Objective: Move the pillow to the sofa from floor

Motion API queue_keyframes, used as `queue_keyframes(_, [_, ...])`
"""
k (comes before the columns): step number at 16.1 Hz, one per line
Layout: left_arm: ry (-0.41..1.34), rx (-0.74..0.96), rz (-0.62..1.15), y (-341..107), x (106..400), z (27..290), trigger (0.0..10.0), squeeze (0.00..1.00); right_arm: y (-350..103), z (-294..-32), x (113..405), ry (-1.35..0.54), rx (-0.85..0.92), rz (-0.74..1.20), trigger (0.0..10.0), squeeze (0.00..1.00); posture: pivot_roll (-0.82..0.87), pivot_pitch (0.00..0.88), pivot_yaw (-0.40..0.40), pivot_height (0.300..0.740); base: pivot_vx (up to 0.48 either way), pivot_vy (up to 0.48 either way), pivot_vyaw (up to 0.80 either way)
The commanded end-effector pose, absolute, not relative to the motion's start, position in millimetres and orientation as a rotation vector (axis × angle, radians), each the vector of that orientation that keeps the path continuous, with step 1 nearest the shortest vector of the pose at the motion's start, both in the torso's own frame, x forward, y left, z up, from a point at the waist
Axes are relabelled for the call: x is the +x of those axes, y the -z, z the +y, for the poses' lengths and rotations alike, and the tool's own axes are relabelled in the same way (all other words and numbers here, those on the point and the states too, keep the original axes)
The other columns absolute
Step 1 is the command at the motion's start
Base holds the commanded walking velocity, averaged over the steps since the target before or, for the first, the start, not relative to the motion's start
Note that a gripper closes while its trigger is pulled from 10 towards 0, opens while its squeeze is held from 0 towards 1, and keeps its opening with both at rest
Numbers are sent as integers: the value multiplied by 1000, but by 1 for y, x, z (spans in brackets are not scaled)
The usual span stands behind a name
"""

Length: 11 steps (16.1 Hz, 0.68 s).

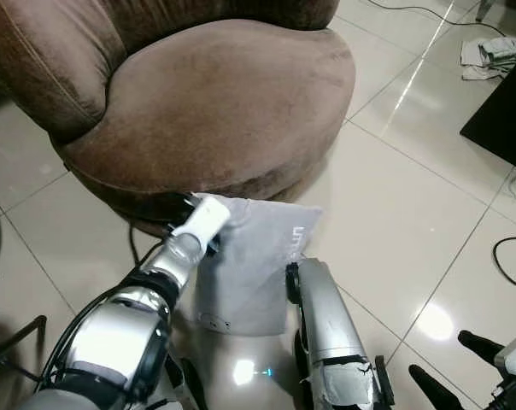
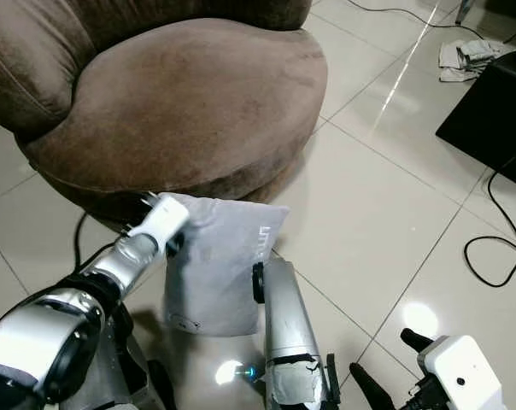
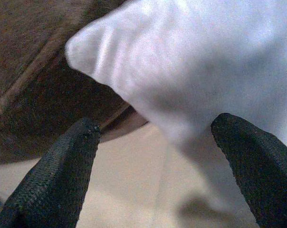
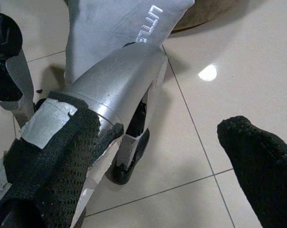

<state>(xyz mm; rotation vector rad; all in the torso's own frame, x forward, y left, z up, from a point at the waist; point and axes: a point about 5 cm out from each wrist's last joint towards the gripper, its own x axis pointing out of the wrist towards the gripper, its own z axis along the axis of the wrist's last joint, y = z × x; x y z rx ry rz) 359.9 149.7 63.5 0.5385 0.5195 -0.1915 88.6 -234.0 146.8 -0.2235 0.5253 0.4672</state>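
While the pillow [image 1: 254,256] lies on the floor [image 1: 403,205], its far edge propped against the base of the sofa [image 1: 215,111], the step in hand is judged to be the grasp at its top left corner. The left gripper [image 3: 155,156] is held just at that corner, with its two fingers [image 3: 62,166] spread wide apart and nothing yet caught between them; the pillow's corner is seen just ahead of the gap, close above the pale tile. For a firm hold, the fingers are best pushed further on, so that the corner and some of the stuffing behind it come well between them before they are closed. A pinch on the bare tip of the cloth is likely to slip once the weight is taken. The dark sofa base lies just beside the corner, so care is needed that the outer finger is not driven into it.

The right gripper [image 4: 157,161] is kept low near the floor's near right edge, well apart from the pillow, its fingers parted and empty; it could be brought to the right edge of the pillow for a steadier lift. The sofa seat is bare, so a landing place is ready.
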Motion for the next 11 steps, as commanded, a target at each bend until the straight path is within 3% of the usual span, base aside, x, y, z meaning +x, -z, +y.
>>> queue_keyframes(1, [193,491,472,-75,367,149,10000,0,-145,-233,87,-464,-221,530,10000,0,-574,231,-1,480,0,0,0])
queue_keyframes(6, [206,717,418,-80,370,151,10000,0,-143,-233,82,-483,-222,546,10000,0,-575,228,-13,480,0,0,0])
queue_keyframes(11, [307,1081,488,-62,359,149,10000,0,-144,-231,74,-492,-223,567,10000,0,-597,248,-22,480,0,0,0])
